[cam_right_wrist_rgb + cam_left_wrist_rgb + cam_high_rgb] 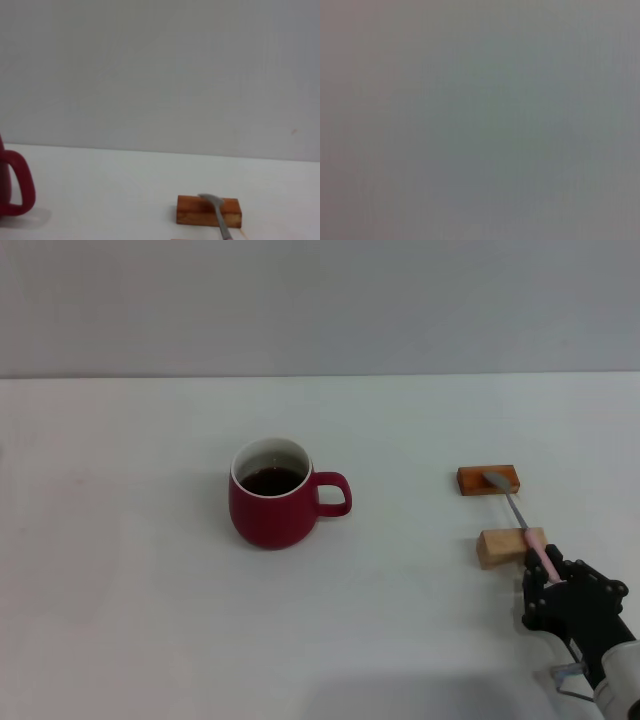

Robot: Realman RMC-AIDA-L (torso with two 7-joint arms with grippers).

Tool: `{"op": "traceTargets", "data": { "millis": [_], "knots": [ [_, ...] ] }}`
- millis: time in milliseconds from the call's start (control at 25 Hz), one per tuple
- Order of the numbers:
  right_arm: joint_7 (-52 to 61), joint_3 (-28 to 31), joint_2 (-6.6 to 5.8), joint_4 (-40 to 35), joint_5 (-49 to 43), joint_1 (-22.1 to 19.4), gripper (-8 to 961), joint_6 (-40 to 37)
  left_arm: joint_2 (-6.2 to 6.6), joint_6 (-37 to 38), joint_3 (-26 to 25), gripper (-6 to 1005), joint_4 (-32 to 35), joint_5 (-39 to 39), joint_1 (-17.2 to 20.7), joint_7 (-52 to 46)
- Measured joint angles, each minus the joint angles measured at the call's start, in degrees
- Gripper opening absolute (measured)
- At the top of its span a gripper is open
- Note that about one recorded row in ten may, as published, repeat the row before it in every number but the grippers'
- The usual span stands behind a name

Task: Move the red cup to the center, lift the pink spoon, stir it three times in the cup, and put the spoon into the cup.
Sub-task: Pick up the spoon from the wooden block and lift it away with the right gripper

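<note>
The red cup [272, 510] stands upright left of the table's middle, dark liquid inside, its handle [15, 182] turned toward the right. To the right, the pink spoon [515, 508] lies propped across two blocks. Its silver bowl [217, 212] rests on the far block and its pink handle crosses the near one. My right gripper [558, 580] sits low at the near right, at the handle's end, with the pink tip running into it. The left gripper is out of view, and the left wrist view shows only flat grey.
The spoon's bowl rests on an orange-brown block [488, 481], its handle on a tan wooden block [500, 546]. The white table [150, 620] ends at a grey wall behind. About a cup's width of bare table separates the cup's handle from the blocks.
</note>
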Motion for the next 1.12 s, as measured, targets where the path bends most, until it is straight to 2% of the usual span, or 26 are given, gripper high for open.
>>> {"op": "traceTargets", "data": {
  "millis": [1120],
  "knots": [
    [-5.76,2.39,0.16,2.25,-0.33,0.23,148,-1.03,0.01,-0.03,0.00,822,0.00,0.04,0.00,-0.02]
  ]
}}
